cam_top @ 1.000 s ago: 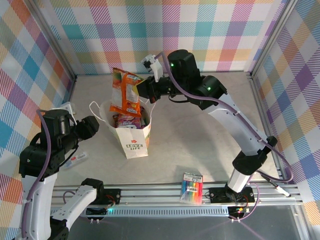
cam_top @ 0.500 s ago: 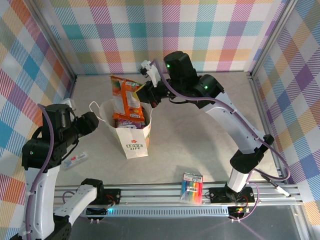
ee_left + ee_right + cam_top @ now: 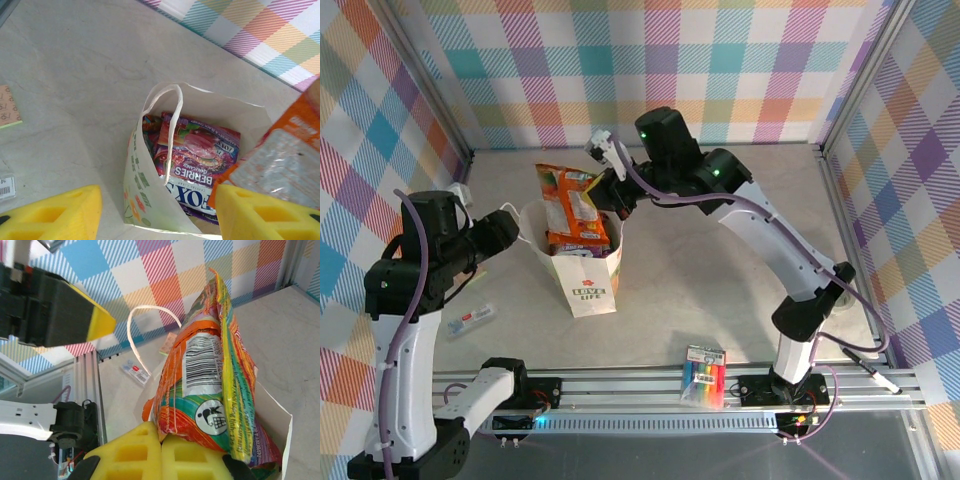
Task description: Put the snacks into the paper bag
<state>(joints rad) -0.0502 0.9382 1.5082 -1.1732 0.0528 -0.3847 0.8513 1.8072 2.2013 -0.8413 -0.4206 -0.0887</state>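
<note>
Nearest, by the front rail of the grey table (image 3: 720, 250) and right of centre, lies a rainbow-striped marker pack (image 3: 705, 375). Farther in, left of centre, the white paper carrier bag (image 3: 588, 278) stands upright and open, its red logo facing near. Just left of it hovers the left gripper (image 3: 503, 238), its yellow pads (image 3: 50, 216) spread wide apart and empty. Inside the bag lies a pink-purple foil berries packet (image 3: 197, 157). An orange crinkly foil packet (image 3: 575, 205) stands in the bag's mouth, its upper part sticking out toward the far side. The right gripper (image 3: 608, 190), reaching in from the far right, pinches this packet's edge between pressed-together pads (image 3: 130, 455).
</note>
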